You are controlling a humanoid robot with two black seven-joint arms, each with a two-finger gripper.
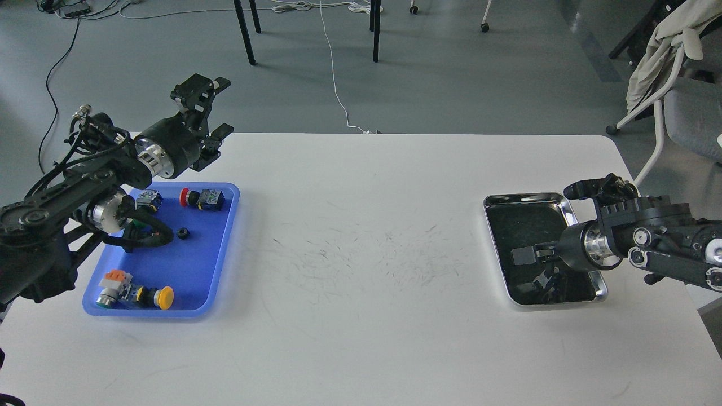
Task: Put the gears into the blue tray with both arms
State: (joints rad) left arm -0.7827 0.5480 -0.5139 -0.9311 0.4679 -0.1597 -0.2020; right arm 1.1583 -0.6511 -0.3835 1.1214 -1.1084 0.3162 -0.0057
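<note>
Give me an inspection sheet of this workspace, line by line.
Surface: white table, scuffed with dark marks in the middle.
Job's things: blue tray at the left; one small black gear inside it. No other gear seen.
Clutter: push-button switches in the blue tray, one red-capped, one yellow-capped; steel tray at the right.
Grippers: left gripper open, empty, raised beyond the blue tray; right gripper over the steel tray, state cannot be told.
Cables: white cord and black cables on the floor.
Surroundings: grey floor, chair draped with cloth at the right.
</note>
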